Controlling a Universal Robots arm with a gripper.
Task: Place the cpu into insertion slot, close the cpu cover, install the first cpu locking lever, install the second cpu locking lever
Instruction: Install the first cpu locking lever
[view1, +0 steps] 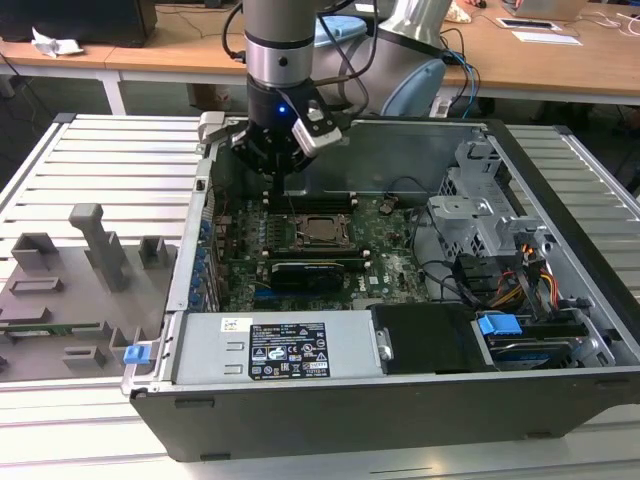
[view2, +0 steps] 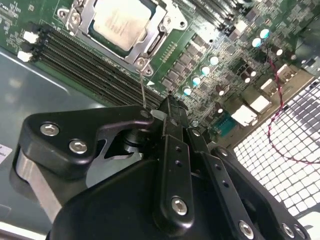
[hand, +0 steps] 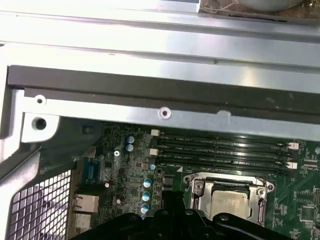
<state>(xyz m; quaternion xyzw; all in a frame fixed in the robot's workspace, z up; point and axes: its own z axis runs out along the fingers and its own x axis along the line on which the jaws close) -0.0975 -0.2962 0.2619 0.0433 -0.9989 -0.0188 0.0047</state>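
1. Setting. In the exterior view an open computer case (view1: 560, 190) lies on a slatted metal table (view1: 110, 150). A grey fixture tray (view1: 60, 300) sits at 9 o'clock of the case. Inside the case, the labelled power supply (view1: 285, 350) runs along the 6 o'clock edge and a drive cage (view1: 480, 210) stands at 3 o'clock.

2. Task items. The cpu (view1: 322, 231) lies flat in the insertion slot (hand: 200, 189) near the middle of the green board, silvery top facing up. The second wrist view shows the cpu (view2: 120, 19) framed by the cpu cover (view2: 152, 37), which lies down flat over its edges with the chip showing through the window. A black card (view1: 315, 270) sits just at 6 o'clock of the socket. The long memory slots (hand: 220, 150) run just beside it at 12 o'clock.

3. Lever. In the second wrist view a wire lever (view2: 143, 90) rises from the socket's corner, clear of the board, and runs to the gripper's black body. Whether it is grasped or merely touched cannot be told.

4. Gripper. In the exterior view the gripper (view1: 282, 180) hangs near the socket at its 11 o'clock, over the memory slots. In the second wrist view the gripper (view2: 170, 107) tip points at the board close to the lever's end. The gripper is closed.
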